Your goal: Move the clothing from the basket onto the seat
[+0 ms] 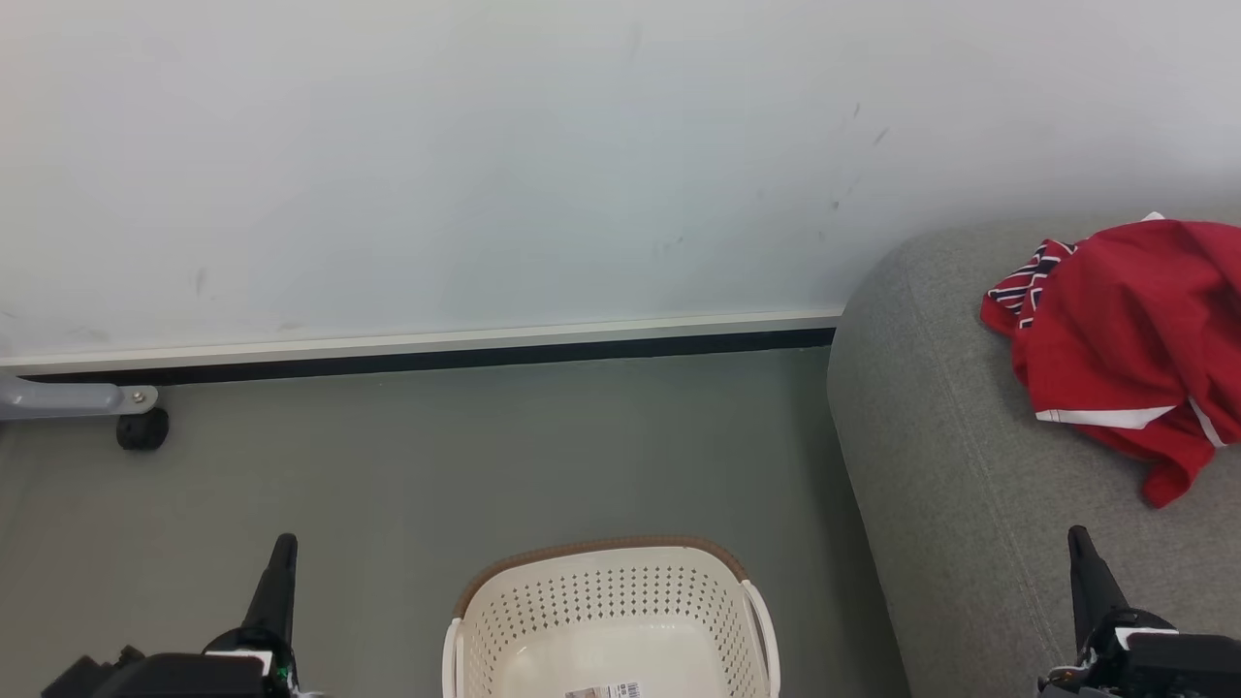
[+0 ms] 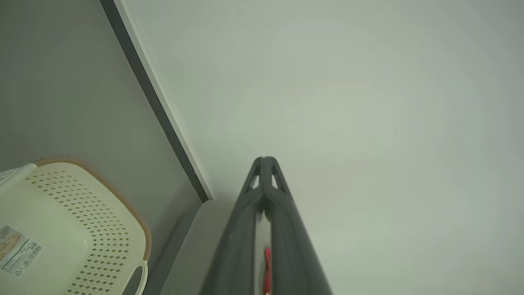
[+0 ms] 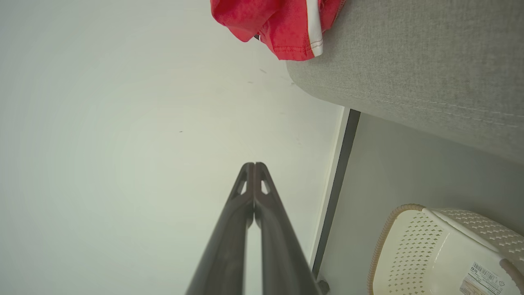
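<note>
The red clothing [image 1: 1115, 339] with white and navy striped trim lies crumpled on the light grey seat [image 1: 950, 465] at the right. The cream basket [image 1: 601, 591] stands on the floor at the bottom centre; its bottom shows just a label sticker. My left gripper [image 1: 283, 548] is shut at the lower left, over the floor beside the basket. My right gripper [image 1: 1078, 543] is shut at the lower right, above the seat's front part, short of the clothing. The right wrist view shows shut fingertips [image 3: 254, 164], the clothing [image 3: 282, 20], the seat [image 3: 409, 61] and the basket [image 3: 409, 246].
A pale wall with a white and black baseboard [image 1: 436, 349] runs behind the grey floor. A grey metal leg with a black caster [image 1: 143, 428] stands at the far left. The left wrist view shows the basket [image 2: 94, 213] and the left gripper [image 2: 265, 159].
</note>
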Motion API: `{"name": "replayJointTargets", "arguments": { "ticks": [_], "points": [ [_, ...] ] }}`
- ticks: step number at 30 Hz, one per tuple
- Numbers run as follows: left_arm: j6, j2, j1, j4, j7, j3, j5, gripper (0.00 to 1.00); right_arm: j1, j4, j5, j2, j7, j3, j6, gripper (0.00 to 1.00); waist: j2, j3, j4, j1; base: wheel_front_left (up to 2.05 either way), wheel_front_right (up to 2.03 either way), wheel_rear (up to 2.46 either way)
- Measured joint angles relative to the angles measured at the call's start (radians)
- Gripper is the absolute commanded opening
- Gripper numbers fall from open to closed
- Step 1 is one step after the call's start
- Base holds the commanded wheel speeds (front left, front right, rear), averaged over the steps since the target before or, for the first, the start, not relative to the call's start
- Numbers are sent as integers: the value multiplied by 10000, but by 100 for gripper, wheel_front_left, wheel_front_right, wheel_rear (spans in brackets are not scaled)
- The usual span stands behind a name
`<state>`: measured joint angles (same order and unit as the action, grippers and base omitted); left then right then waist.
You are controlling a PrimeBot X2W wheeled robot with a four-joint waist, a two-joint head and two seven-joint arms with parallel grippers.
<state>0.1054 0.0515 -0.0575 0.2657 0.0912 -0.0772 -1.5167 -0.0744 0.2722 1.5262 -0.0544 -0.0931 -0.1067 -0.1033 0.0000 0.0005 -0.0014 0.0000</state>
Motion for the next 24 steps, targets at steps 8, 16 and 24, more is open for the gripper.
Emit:
{"name": "replayJointTargets", "arguments": {
  "ticks": [8,16,24],
  "points": [
    [104,-82,-196,107,221,-132,-828,0,-119,79,698,86,-201,-257,-125,0,0,4,14,0,0,0,0],
    [104,-86,-199,109,221,-136,-838,0,-151,86,698,92,-201,-261,-127,0,0,4,13,0,0,0,0],
    [104,-88,-199,111,221,-136,-840,0,-151,92,708,94,-201,-261,-127,0,0,4,14,0,0,0,0]
  ]
}}
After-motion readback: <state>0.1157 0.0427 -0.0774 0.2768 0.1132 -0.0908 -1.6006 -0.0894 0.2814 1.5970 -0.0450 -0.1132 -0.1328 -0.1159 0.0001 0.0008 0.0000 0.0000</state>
